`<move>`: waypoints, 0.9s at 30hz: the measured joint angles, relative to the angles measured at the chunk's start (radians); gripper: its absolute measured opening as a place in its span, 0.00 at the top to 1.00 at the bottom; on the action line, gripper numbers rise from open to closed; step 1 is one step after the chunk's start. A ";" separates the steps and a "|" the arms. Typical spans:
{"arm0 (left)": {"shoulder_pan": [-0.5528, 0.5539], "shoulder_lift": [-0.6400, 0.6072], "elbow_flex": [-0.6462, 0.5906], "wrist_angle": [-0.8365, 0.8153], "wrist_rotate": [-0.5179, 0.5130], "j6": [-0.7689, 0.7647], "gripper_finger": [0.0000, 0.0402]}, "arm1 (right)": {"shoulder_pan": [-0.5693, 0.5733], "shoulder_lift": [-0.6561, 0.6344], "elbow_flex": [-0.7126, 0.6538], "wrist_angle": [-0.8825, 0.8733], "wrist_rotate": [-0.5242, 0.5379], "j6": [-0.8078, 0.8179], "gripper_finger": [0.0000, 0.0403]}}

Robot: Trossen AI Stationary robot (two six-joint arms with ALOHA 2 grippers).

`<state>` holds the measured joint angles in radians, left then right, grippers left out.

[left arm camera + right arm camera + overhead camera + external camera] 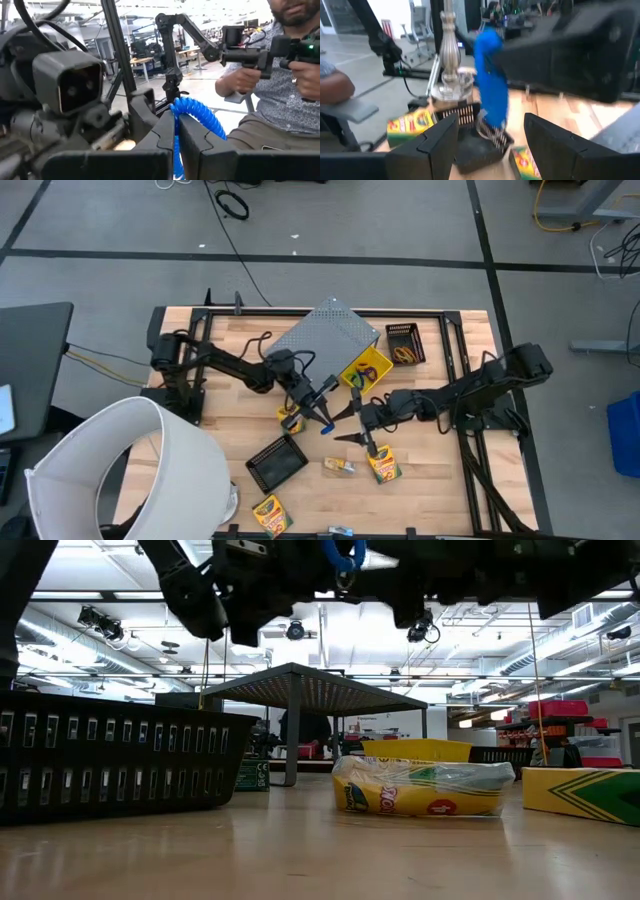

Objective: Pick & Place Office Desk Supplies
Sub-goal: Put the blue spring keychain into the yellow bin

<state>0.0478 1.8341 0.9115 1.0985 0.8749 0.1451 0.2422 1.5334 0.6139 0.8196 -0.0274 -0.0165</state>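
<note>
Here, above the middle of the wooden table, the left gripper is clamped on a blue elastic loop held in the air, the right gripper waits just beside it with fingers spread wide, empty, facing that loop.

Bare table lies open right of the crayon box; black tray apparently crowds the left.

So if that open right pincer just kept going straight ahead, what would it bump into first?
Probably the blue coil that the left pincer holds up right in front of the right pincer; depth is hard to judge.
</note>
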 joint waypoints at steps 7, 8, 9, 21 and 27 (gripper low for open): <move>0.007 0.022 0.013 -0.007 0.027 0.001 0.98 | 0.000 0.029 0.000 0.008 0.027 0.002 0.42; 0.009 0.022 0.013 -0.007 0.027 0.000 0.98 | -0.001 0.029 0.000 0.008 0.027 0.002 0.42; 0.009 0.022 0.013 -0.010 0.027 0.001 0.98 | 0.000 0.029 0.000 0.009 0.027 0.001 0.42; 0.013 0.022 0.013 -0.027 0.037 0.011 0.98 | 0.000 0.029 0.000 0.045 0.025 0.003 0.42; 0.013 0.021 0.013 -0.026 0.031 0.011 0.98 | 0.000 0.029 0.000 0.052 0.025 0.006 0.50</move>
<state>0.0608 1.8553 0.9249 1.0729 0.9059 0.1562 0.2420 1.5622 0.6136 0.8720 -0.0025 -0.0105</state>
